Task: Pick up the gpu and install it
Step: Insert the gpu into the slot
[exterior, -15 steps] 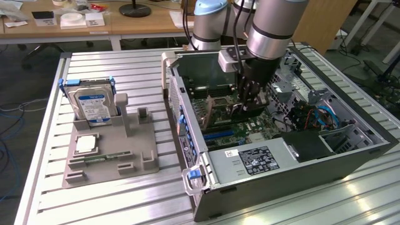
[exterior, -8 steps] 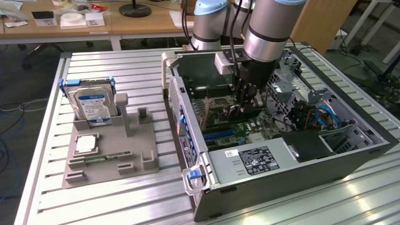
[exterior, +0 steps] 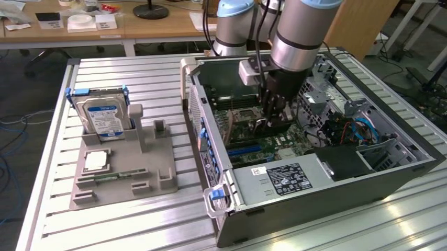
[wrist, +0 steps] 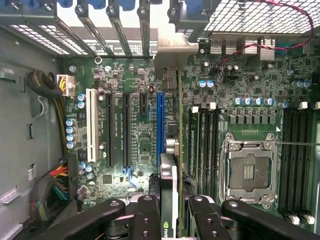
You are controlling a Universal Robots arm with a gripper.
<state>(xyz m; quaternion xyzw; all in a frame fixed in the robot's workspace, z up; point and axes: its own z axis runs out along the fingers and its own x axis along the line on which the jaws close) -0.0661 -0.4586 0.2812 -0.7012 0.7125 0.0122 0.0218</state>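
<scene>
The gpu point(wrist: 170, 180) is seen edge-on in the wrist view, a thin green board with a dark cooler, held upright between my fingers point(wrist: 146, 216). My gripper point(wrist: 173, 207) is shut on it. The card hangs over the motherboard point(wrist: 130, 80), just beside the long blue slot point(wrist: 160, 130); I cannot tell whether it touches the board. In the exterior view my gripper point(exterior: 275, 119) reaches down into the open computer case point(exterior: 209, 157), with the gpu point(exterior: 274, 127) a dark shape at its tip, low over the motherboard point(exterior: 279, 142).
A CPU socket point(wrist: 249, 170) and memory slots point(wrist: 205, 145) lie beside the card. The power supply point(exterior: 283, 179) and drive cages point(exterior: 363, 130) crowd the case. Outside it, a grey fixture point(exterior: 150, 157) holds a hard drive point(exterior: 104, 117), a memory stick point(exterior: 115, 177) and a chip point(exterior: 95, 160).
</scene>
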